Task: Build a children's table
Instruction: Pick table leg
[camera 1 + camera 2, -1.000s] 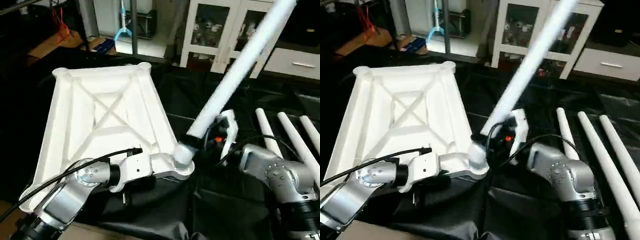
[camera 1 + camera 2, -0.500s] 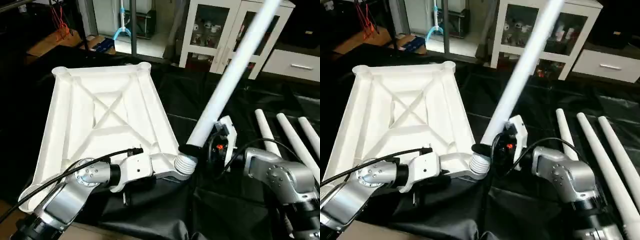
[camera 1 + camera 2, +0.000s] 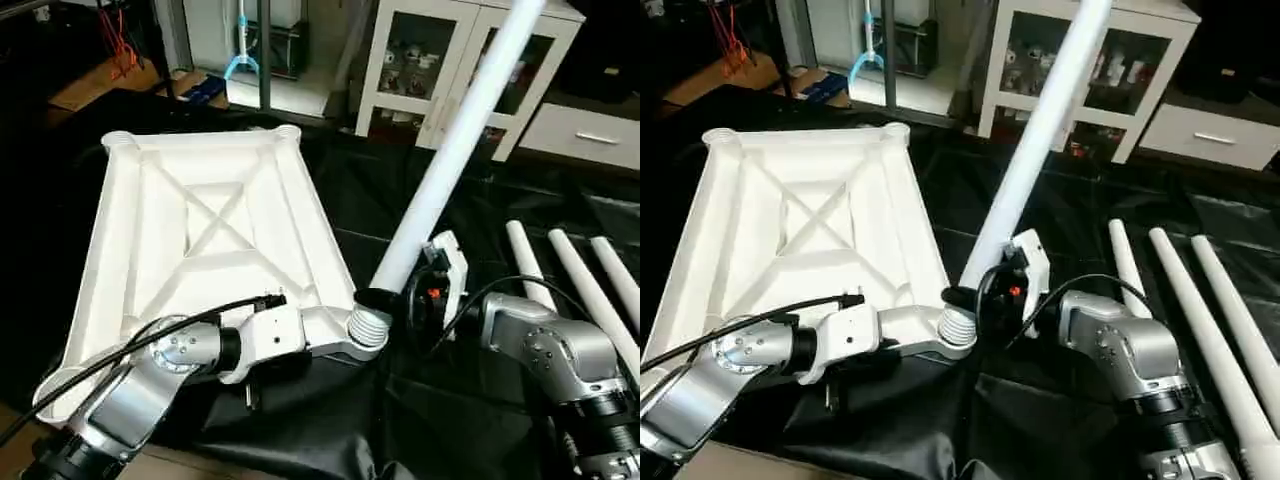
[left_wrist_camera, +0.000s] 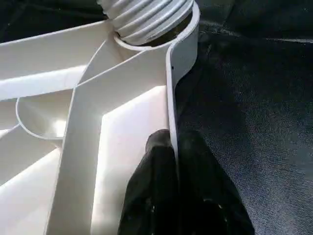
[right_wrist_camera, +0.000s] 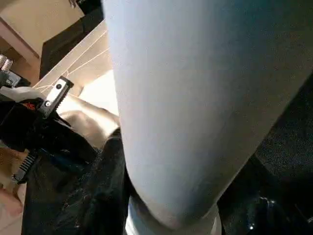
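Presently the upturned tabletop (image 3: 200, 240) is being pinched at its near rim by the left end effector (image 4: 173, 161), while a leg (image 3: 450, 150) is being gripped by the right end effector (image 3: 385, 300) at the corner socket (image 3: 368, 328).

White tabletop (image 3: 200, 240), blk cloth (image 3: 380, 200)

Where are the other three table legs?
The three spare legs lie side by side on the black cloth, at the robot's right, beyond its right arm.
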Available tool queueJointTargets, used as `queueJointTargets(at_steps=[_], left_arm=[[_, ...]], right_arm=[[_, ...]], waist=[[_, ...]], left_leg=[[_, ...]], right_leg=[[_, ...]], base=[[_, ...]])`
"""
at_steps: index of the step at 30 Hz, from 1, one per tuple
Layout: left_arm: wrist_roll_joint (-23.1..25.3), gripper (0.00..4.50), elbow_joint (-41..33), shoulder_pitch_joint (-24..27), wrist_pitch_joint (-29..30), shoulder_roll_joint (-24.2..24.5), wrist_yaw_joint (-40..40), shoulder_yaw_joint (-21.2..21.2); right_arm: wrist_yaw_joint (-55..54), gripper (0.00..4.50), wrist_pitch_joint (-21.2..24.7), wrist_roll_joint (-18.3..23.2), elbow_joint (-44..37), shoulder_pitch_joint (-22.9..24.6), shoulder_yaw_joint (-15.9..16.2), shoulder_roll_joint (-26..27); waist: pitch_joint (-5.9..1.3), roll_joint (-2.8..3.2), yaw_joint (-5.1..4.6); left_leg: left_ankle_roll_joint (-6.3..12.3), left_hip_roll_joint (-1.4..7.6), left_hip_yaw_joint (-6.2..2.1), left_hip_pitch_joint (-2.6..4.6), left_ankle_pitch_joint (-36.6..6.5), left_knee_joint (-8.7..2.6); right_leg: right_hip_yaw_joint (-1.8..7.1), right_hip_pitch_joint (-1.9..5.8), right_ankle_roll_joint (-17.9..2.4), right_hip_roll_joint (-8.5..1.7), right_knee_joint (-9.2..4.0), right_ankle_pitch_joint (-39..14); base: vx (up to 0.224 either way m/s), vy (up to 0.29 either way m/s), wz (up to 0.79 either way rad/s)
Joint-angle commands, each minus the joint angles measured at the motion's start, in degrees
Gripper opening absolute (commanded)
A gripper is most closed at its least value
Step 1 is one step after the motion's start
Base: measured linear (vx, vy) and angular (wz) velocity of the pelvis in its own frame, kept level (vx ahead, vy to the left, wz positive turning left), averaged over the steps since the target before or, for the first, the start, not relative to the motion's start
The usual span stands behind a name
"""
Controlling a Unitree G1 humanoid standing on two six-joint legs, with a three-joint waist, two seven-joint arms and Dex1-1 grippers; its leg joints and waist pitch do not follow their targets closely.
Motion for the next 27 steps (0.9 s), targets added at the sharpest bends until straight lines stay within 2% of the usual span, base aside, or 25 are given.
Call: queueJointTargets(at_steps=[1, 3, 6, 11, 16, 19, 22, 24, 27], left_arm=[[-1.17, 0.04, 1.06, 1.97, -0.02, -1.21, -0.02, -1.58], [-1.14, 0.04, 1.04, 1.98, 0.0, -1.16, -0.1, -1.57], [-1.1, 0.04, 0.95, 1.99, 0.09, -1.13, -0.18, -1.56], [-1.15, 0.04, 0.82, 2.05, 0.27, -1.17, -0.25, -1.58], [-1.14, 0.04, 0.67, 2.15, 0.51, -1.2, -0.44, -1.58], [-1.11, 0.04, 0.74, 2.11, 0.5, -1.13, -0.58, -1.63], [-0.92, 0.04, 0.78, 2.09, 0.51, -1.15, -0.86, -1.6], [-0.89, 0.04, 0.75, 2.1, 0.55, -1.14, -0.92, -1.62], [-0.84, 0.04, 0.82, 2.07, 0.47, -1.1, -1.06, -1.72]], right_arm=[[-2.2, 1.86, -3.38, -7.16, 2.5, 0.21, 1.93, -1.58], [-1.59, 1.86, -5.7, -9.01, 2.15, 0.65, 3.18, -2.1], [-1.5, 1.86, -7.26, -9.88, 1.92, 1.22, 2.98, -1.95], [-2.08, 1.86, -9.6, -11.03, 3.21, 2.15, 2.31, -2.19], [-2.66, 1.86, -6.04, -8.23, 6.03, 3.68, 0.18, -2.0], [-3.29, 1.86, -4.42, -7.98, 7.49, 3.9, -0.02, -2.15], [-3.83, 1.86, -8.05, -12.37, 8.74, 4.12, 2.08, -3.16], [-3.99, 1.86, -9.58, -13.37, 8.67, 4.27, 2.5, -3.28], [-4.67, 1.86, -10.63, -12.7, 8.31, 4.75, 1.47, -2.53]], waist=[[-1.88, -0.85, -0.36], [-1.76, -0.73, -0.48], [-1.75, -0.78, -0.61], [-1.89, -0.88, -0.9], [-1.9, -0.8, -0.92], [-1.91, -0.75, -1.05], [-1.91, -0.64, -1.08], [-1.89, -0.81, -1.13], [-1.94, -0.76, -1.19]], left_leg=[[2.08, 4.51, -1.88, 0.61, -7.92, -4.52], [1.2, 4.58, -2.01, 0.57, -9.74, -4.73], [0.27, 4.6, -2.19, 0.62, -11.93, -4.94], [0.27, 4.59, -2.25, 0.57, -12.07, -4.91], [1.0, 4.6, -2.15, 0.78, -11.96, -4.85], [0.59, 4.61, -2.28, 0.64, -12.63, -5.0], [-0.2, 4.63, -2.33, 0.72, -13.79, -5.09], [-0.63, 4.62, -2.37, 0.65, -14.77, -5.17], [-1.13, 4.67, -2.49, 0.7, -15.95, -5.24]], right_leg=[[1.77, 1.33, -11.66, -2.65, -3.98, -11.96], [1.79, 1.25, -11.04, -2.7, -4.18, -14.08], [1.87, 1.16, -9.99, -2.69, -4.42, -16.1], [1.89, 1.17, -10.08, -2.69, -4.33, -14.6], [1.89, 1.1, -11.03, -2.56, -4.3, -13.19], [1.83, 1.19, -11.0, -2.52, -4.29, -13.28], [1.83, 1.05, -10.58, -2.53, -4.41, -13.93], [1.83, 1.03, -10.04, -2.56, -4.52, -15.05], [1.87, 0.94, -9.62, -2.6, -4.69, -16.13]], base=[[0.0, 0.0, 0.0], [0.0, 0.0, 0.0], [0.0, 0.0, 0.0], [0.0, 0.0, 0.0], [0.0, 0.0, 0.0], [0.0, 0.0, 0.0], [0.0, 0.0, 0.0], [0.0, 0.0, 0.0], [0.0, 0.0, 0.0]])
